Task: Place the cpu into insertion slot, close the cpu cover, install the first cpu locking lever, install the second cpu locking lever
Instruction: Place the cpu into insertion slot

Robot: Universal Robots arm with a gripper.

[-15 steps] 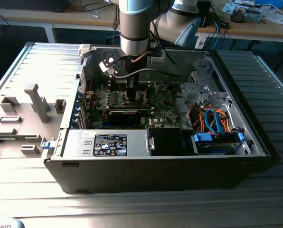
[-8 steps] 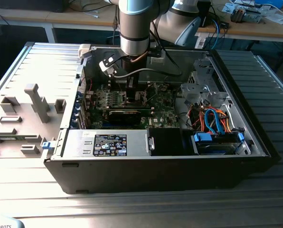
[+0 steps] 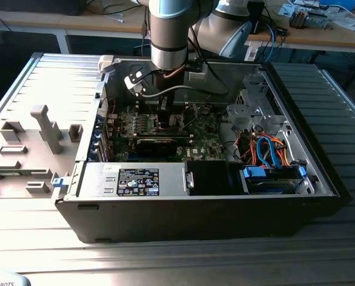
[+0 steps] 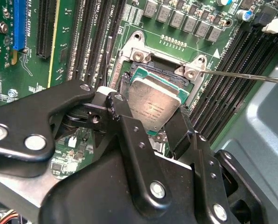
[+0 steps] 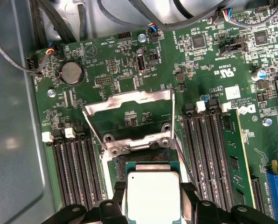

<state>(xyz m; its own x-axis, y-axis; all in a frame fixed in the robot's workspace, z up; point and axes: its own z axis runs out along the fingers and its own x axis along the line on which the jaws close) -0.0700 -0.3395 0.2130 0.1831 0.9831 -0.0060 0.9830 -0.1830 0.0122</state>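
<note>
End effector pinches cpu (seemingly over insertion slot).

Coin battery, memory slots, blue cables

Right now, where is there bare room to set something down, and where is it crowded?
Bare: the ribbed table in front of the case and at the exterior view's right of it. Crowded: inside the case, where the gripper holds the cpu over the insertion slot, beside the raised cpu cover.
</note>
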